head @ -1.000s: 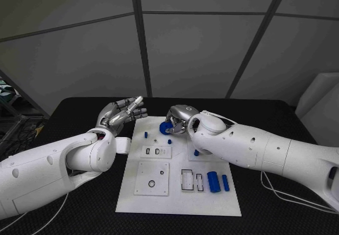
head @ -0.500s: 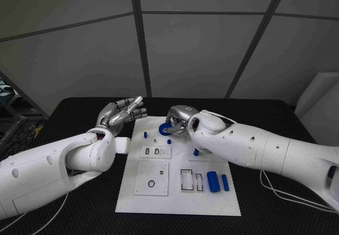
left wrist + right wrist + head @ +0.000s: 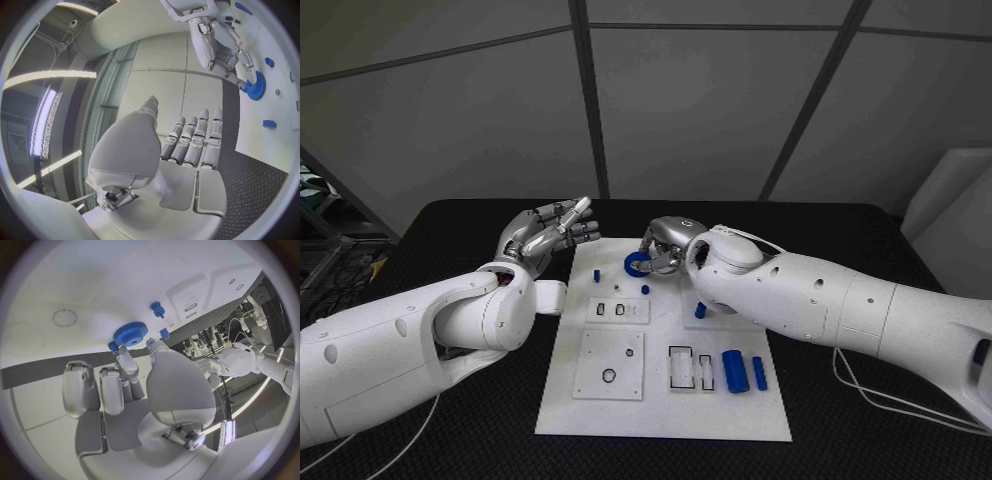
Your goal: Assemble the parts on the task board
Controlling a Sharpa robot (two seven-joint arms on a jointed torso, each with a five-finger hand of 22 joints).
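Note:
The white task board (image 3: 661, 410) lies in the middle of the black table. My right hand (image 3: 669, 246) is over the board's far end and pinches a blue gear (image 3: 638, 264) between thumb and fingertips. In the right wrist view the gear (image 3: 130, 333) sits at the fingertips (image 3: 124, 351), just above the board (image 3: 75, 280). The left wrist view shows the same gear (image 3: 255, 86) under the right hand (image 3: 224, 42). My left hand (image 3: 554, 232) is raised beside the board's far left corner, fingers straight and apart (image 3: 195, 145), holding nothing.
Small blue pegs (image 3: 597, 274) (image 3: 648, 290) stand on the board's far part, another (image 3: 700, 311) close to my right forearm. Two blue cylinders (image 3: 736, 371) (image 3: 760, 373) lie at the right beside a slotted block (image 3: 684, 367). A plate with holes (image 3: 612, 364) is at the left.
The gear has tipped in my right hand, so its ring face now shows. My right hand shifted very slightly. The left hand has not moved.

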